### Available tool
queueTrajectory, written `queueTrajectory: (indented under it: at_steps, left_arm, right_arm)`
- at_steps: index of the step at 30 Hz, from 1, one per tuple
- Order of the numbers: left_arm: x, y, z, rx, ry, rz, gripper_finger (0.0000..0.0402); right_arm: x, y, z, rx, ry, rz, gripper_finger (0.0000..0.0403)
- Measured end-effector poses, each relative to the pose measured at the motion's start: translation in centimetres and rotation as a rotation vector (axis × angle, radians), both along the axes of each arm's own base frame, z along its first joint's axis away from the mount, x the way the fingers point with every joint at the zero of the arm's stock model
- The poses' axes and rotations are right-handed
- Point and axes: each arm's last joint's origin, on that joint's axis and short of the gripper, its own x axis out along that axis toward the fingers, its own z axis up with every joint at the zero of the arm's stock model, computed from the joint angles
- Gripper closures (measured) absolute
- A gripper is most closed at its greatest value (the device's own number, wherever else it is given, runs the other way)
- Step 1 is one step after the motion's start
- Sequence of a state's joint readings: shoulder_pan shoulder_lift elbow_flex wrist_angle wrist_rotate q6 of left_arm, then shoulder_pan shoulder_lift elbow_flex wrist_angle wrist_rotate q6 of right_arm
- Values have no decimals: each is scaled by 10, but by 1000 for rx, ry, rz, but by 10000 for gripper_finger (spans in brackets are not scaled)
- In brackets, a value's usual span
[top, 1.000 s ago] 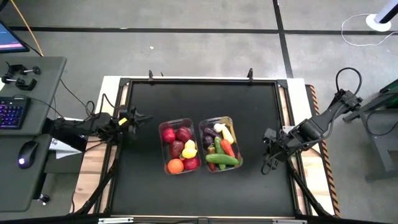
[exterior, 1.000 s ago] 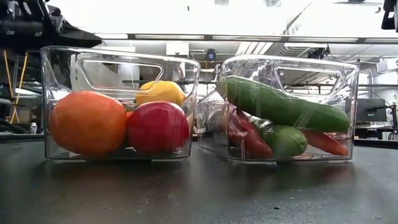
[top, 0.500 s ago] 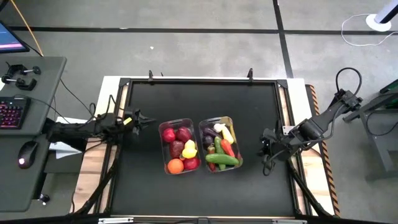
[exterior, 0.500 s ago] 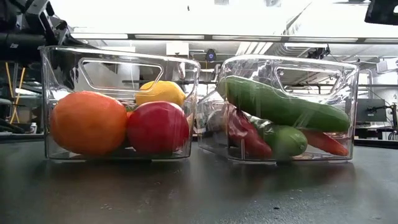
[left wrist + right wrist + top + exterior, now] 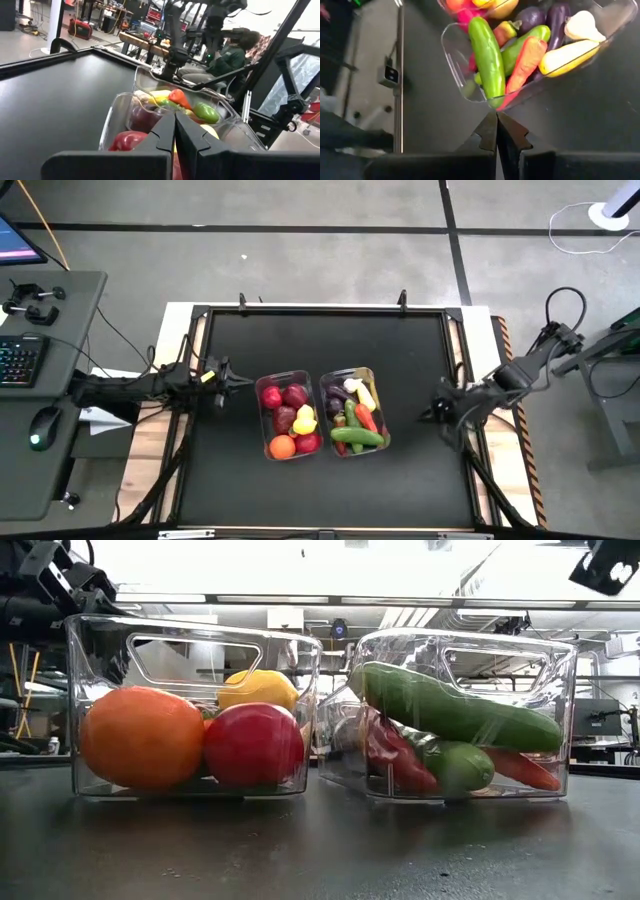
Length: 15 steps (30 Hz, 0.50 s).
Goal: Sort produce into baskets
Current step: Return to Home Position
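Low view: L bin (image 5: 100, 650) orange (image 5: 142, 737), red apple (image 5: 254, 744), lemon (image 5: 258, 689); R bin (image 5: 562, 680) cukes (image 5: 450, 710).

In the low view we couldn't see what sat behind the orange (image 5: 142, 737) and apple (image 5: 254, 744); only the top of the lemon (image 5: 258, 688) poked out. Right wrist view also chopped off the far end of the right bin (image 5: 454, 59).

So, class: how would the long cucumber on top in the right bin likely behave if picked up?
The cucumber looks glossy, so it may slip when gripped. It lies straight though propped slantwise on a smaller cucumber, so probably stiff. Being long, it would likely tilt if gripped near one end.
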<state>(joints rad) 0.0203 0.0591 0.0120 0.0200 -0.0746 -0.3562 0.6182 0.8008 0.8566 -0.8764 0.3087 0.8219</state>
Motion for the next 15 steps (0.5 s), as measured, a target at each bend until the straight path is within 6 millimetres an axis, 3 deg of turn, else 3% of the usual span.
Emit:
queueTrajectory:
  at_steps: [5,9,15]
  left_arm:
    - [0,0,0,1,0,0,401]
    - [0,0,0,1,0,0,401]
    - [0,0,0,1,0,0,401]
  right_arm:
    - [-22,-18,-35,41,-234,-27,403]
    - [-28,-33,-56,13,-518,-115,403]
    - [-35,-55,-69,-23,-785,-148,403]
